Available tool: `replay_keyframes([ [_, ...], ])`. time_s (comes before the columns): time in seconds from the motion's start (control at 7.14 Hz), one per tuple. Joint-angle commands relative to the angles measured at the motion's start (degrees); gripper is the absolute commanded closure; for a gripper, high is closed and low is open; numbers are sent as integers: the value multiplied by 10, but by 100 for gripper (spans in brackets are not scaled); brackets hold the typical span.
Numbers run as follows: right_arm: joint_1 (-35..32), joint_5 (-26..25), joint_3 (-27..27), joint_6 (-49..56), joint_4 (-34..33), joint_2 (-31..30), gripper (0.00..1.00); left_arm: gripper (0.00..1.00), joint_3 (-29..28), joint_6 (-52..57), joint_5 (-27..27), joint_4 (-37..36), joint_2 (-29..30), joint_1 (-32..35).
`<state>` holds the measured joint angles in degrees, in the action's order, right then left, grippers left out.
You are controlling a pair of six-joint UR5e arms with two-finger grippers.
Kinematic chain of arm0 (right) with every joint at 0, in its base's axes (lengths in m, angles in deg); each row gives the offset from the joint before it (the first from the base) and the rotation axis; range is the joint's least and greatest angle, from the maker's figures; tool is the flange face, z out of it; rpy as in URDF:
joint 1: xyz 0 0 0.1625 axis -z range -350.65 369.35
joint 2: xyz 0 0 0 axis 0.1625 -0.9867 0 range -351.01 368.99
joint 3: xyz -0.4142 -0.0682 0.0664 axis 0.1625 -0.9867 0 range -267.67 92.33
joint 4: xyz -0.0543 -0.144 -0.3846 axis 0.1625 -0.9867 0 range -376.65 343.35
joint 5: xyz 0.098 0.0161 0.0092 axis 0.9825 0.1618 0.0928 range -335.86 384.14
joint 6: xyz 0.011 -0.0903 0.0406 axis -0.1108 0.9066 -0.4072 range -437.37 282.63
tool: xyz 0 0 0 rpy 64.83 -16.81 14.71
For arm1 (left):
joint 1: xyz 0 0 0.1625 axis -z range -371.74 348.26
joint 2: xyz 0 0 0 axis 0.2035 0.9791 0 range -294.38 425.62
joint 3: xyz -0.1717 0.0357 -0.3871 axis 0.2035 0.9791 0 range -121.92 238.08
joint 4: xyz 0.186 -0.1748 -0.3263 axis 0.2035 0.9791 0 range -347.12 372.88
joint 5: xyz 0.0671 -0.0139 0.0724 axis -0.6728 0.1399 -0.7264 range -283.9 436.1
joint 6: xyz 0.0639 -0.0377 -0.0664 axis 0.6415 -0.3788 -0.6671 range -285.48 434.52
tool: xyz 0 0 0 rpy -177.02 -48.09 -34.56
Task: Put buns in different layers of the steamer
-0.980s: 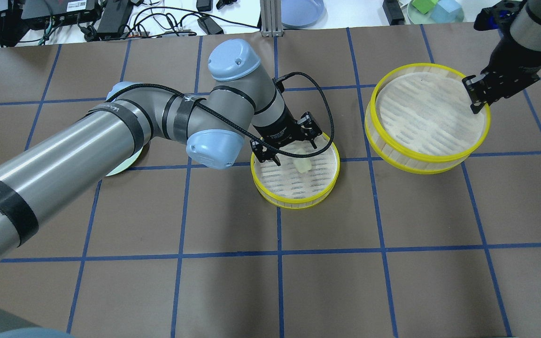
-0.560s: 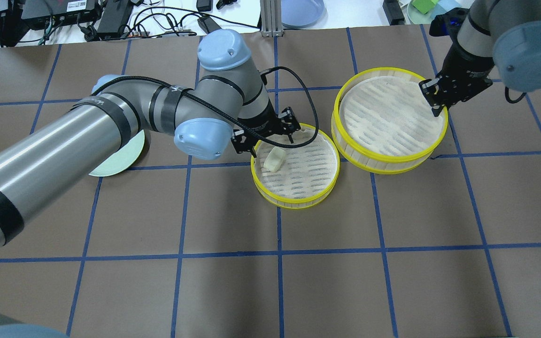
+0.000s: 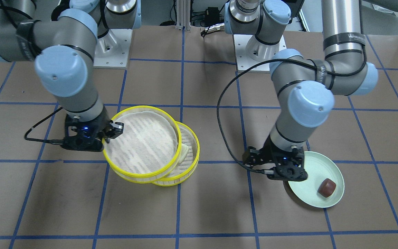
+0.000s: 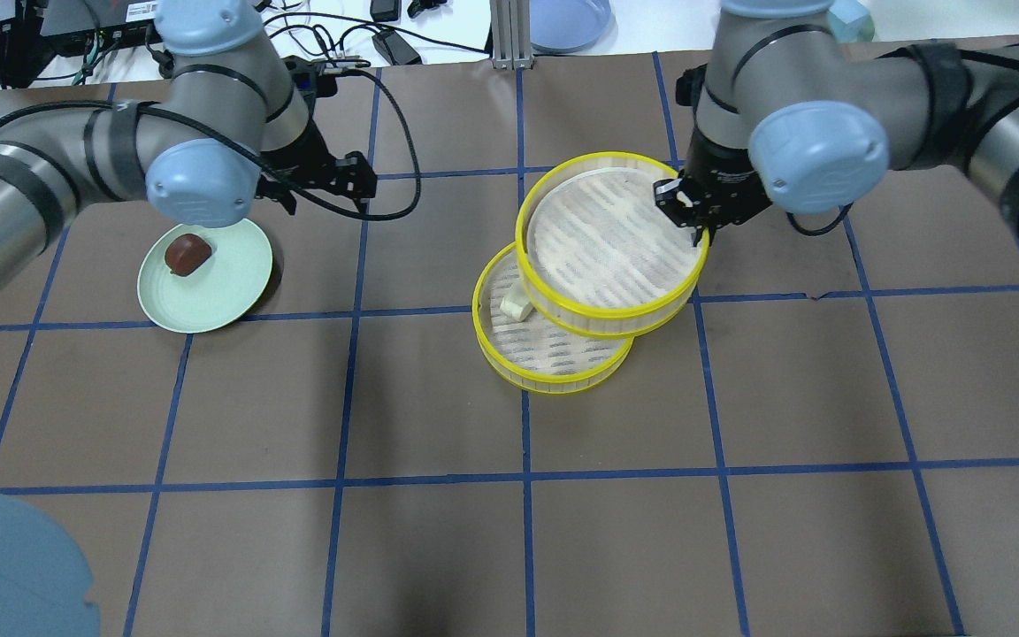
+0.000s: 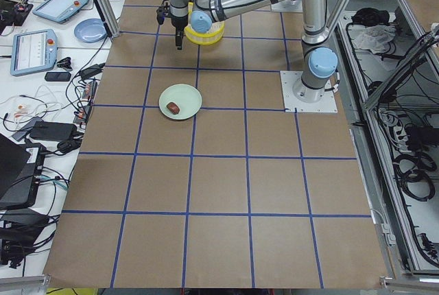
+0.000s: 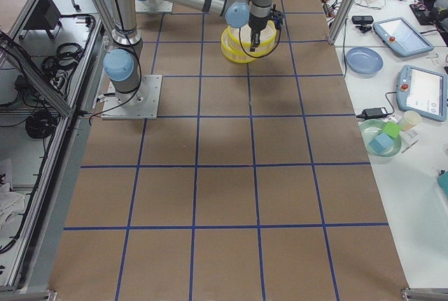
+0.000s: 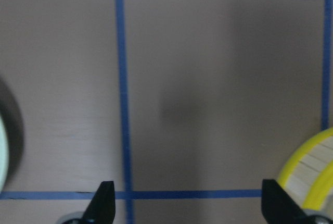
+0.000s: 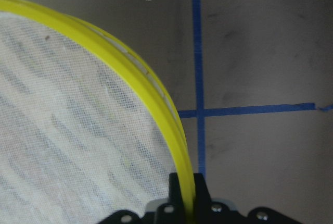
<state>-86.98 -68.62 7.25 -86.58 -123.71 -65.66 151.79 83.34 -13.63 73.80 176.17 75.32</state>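
Observation:
The lower steamer layer (image 4: 563, 367) sits on the table with the cream-white bun (image 4: 517, 306) at its left side; the bun also shows in the front view (image 3: 184, 151). My right gripper (image 4: 689, 211) is shut on the yellow rim (image 8: 156, 99) of the second layer (image 4: 607, 239) and holds it tilted, overlapping the lower layer's far right part. The dark reddish-brown bun (image 4: 187, 253) lies on the pale green plate (image 4: 218, 296). My left gripper (image 4: 348, 181) is open and empty, over bare table just right of and beyond the plate; its fingertips (image 7: 104, 203) show spread wide.
A blue plate (image 4: 567, 22), cables and electronics lie beyond the table's far edge. In the left wrist view a yellow rim (image 7: 312, 174) is at the right edge and the plate's shadow at the left. Blue tape lines grid the brown table (image 4: 518, 531).
My left gripper let go of the cream bun in the lower layer and moved left toward the plate. My right gripper carried the second layer left until it overlaps the lower one.

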Motion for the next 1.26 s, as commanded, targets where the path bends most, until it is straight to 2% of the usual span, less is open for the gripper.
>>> replay_keyframes([
  [0.0,-52,-12,3,-54,-18,31,100,0,3,163,-4,-7,9,-75],
  [0.42,-54,-17,46,-28,-69,35,100,0,8,324,-3,-26,27,-132],
  [0.7,-54,-15,52,-9,-77,33,100,0,11,421,-2,-30,48,-176],
  [0.98,-55,-16,75,9,-110,33,100,0,12,444,5,-56,76,-201],
  [1.12,-54,-19,75,9,-117,32,100,0,12,473,5,-93,89,-203],
])
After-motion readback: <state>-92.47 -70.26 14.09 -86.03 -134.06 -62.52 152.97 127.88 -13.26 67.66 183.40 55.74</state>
